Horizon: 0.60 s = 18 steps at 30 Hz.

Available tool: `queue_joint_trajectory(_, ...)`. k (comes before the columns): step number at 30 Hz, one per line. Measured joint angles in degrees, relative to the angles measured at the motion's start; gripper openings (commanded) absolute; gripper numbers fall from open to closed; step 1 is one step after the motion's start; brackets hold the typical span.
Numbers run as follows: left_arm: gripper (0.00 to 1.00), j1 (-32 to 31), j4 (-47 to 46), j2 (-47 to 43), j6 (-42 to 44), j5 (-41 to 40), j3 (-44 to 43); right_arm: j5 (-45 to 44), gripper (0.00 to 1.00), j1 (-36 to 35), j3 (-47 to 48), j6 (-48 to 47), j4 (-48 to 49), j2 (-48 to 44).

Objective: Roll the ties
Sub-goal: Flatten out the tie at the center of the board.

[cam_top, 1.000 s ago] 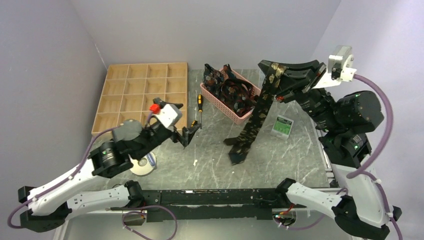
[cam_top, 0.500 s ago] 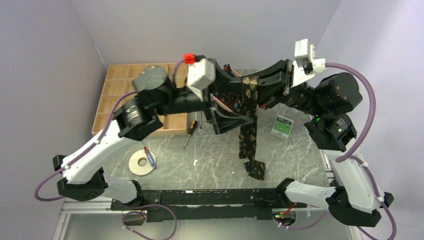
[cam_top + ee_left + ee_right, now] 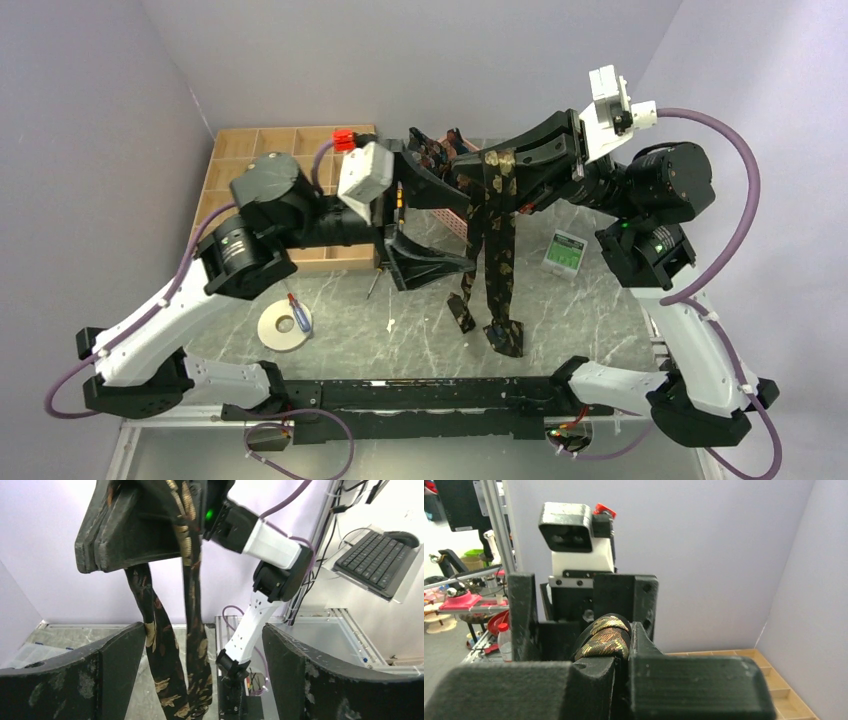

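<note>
Your right jaws are clenched on the black necktie with the tan-gold pattern (image 3: 497, 265), pinching it at a fold high above the grey marbled table (image 3: 590, 320). Both lengths hang down from that fold, and their ends look to reach the table top. Your left jaws are spread wide and hold nothing. They sit level with the hanging lengths and just short of them, and in the left wrist view the tie hangs in front of the gap between them.

- **Thin pinch:** the right wrist view shows only a small hump of fabric above the clamped jaws. A sideways tug from the left arm could slide the tie out and drop it in a heap.
- **Separate lengths:** the two lengths hang slightly apart. If you close the left jaws now, you may catch one alone or trap both with a twist, and the roll would start crooked.
- **Crowded arms:** the arms are close together up there, so a careless lift or swing could knock one against the other.
</note>
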State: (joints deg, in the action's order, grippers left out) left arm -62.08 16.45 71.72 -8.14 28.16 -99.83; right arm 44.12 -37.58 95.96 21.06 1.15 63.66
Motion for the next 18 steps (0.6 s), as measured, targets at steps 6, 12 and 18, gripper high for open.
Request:
queue_joint_trajectory(6, 0.94, 0.0, -1.1, -3.8, -0.4, -1.1, 0.9, 4.0, 0.00, 4.4, -3.4, 8.7, 9.6, 0.7)
queue_joint_trajectory(12, 0.90, 0.0, -0.5, -2.8, 1.3, -5.0, 0.8, 6.3, 0.00, 6.4, -5.9, 18.1, 19.0, 2.1)
queue_joint_trajectory(18, 0.81, 0.0, 1.4, 3.1, 3.0, -7.0, -0.2, 7.7, 0.00, 6.4, -6.6, 23.8, 25.1, 2.4)
